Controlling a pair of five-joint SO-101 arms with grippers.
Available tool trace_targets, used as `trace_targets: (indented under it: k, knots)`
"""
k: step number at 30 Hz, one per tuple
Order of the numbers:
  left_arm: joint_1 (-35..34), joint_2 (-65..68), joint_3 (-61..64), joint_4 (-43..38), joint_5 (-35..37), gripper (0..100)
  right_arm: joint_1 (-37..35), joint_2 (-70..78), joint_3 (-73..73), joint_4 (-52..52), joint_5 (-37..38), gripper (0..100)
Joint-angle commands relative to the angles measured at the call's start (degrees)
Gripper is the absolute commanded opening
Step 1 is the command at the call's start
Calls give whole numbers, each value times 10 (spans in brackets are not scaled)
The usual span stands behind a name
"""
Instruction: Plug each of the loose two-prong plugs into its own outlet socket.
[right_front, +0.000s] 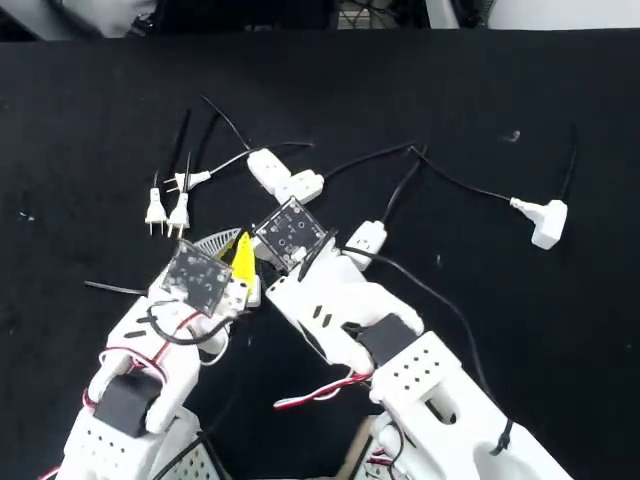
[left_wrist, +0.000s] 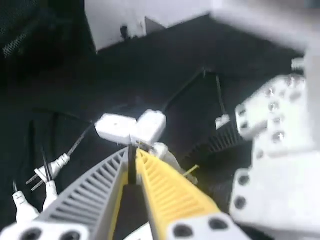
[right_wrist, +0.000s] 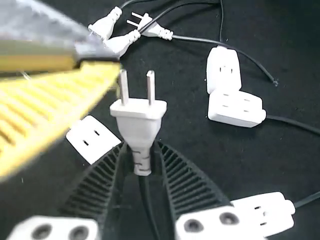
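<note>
1 plug (right_wrist: 137, 112) is clamped by its neck between the black fingers (right_wrist: 95, 190) of the right claw (right_wrist: 141, 150). Its 2 prongs point away from the claw, over the middle of the black table (right_front: 520, 90). The left claw (right_wrist: 114, 64), with 1 grey finger and 1 yellow, has its tips pressed together just beside those prongs, and nothing shows between them. In the left wrist view the same claw (left_wrist: 132, 150) points toward a pair of sockets (left_wrist: 132, 127).

1 lone socket (right_wrist: 92, 137) lies just beside the held plug, under the left claw. The pair of sockets (right_wrist: 232, 102) lie touching each other a little farther out, each trailing a black cord (right_wrist: 295, 122). A 4th socket (right_wrist: 260, 212) rests near the right claw's base. 3 loose plugs (right_front: 175, 205) lie close together on the left arm's side of the table, near the pair. 1 white corded piece (right_front: 545, 222) sits well apart on the right arm's side.
</note>
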Motion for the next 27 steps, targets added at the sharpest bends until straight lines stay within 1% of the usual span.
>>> trace_targets:
  k: [1,4,8,11,15,19,24,27]
  knots:
    - [14,21,0,-12,-32,30,-4,0,-34,4,9,11]
    - [9,61,-9,-37,-39,30,-14,0,-33,4,28,11]
    - [8,115,-21,-84,-38,30,-34,0,-31,4,28,11]
    - [8,143,-34,-82,-37,30,-32,0,-31,5,28,11]
    - [-10,163,-29,-82,-38,30,-32,0,-31,5,28,11]
    - [-30,159,-6,-82,-37,30,-32,0,-32,5,25,11]
    - [-31,159,8,-82,-36,30,-31,0,-34,5,24,11]
    - [-31,159,18,-82,-36,30,-14,-1,-36,5,23,11]
